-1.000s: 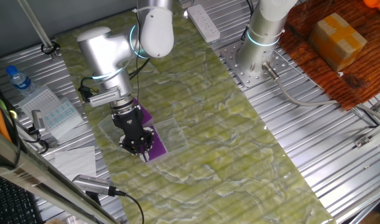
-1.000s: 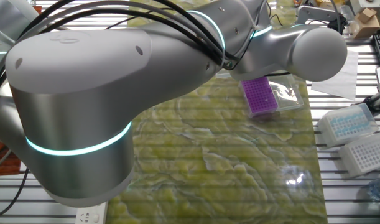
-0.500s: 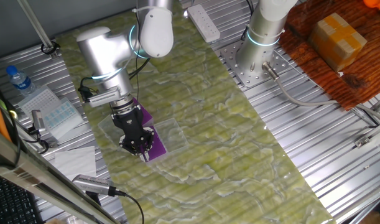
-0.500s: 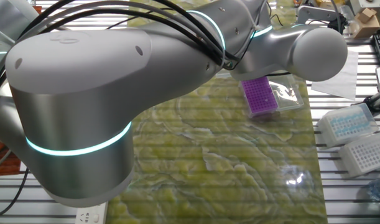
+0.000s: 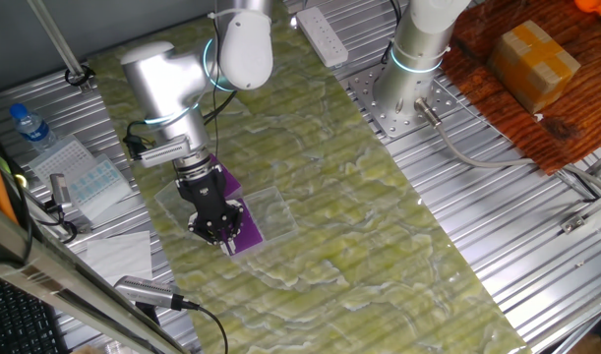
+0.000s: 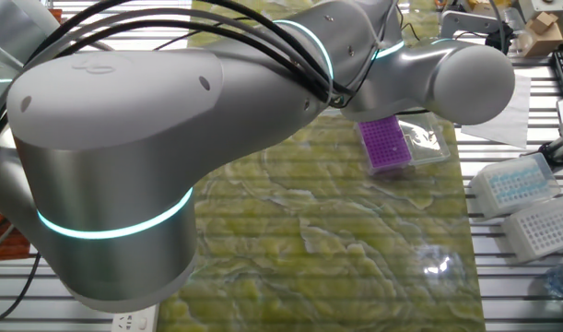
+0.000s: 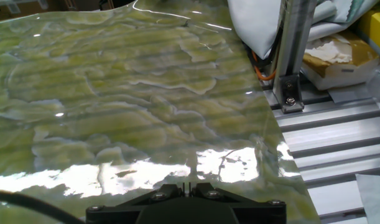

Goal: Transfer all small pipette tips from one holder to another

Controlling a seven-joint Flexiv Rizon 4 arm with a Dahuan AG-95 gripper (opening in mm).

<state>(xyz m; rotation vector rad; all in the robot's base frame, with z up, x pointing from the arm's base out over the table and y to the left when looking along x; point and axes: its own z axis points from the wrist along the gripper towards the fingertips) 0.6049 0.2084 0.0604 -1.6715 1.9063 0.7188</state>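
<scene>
gripper point(image 5: 221, 232) low over the purple plate point(image 6: 384, 143), fingertips at its near corner. fingers point(image 7: 188, 186) pressed together in the hand view, nothing seen between them. pipette tips too small to pick out on the plate. clear tray point(image 6: 427, 140) under the plate, on the green mat point(image 5: 379, 216). white tip boxes point(image 6: 516, 184) close together on the metal table point(image 5: 536, 256).

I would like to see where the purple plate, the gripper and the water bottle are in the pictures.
purple plate point(image 6: 385, 144): the other fixed view, middle of its top face.
gripper point(image 5: 224, 242): one fixed view, between the fingertips.
water bottle point(image 5: 30, 126): one fixed view, on its body.
</scene>
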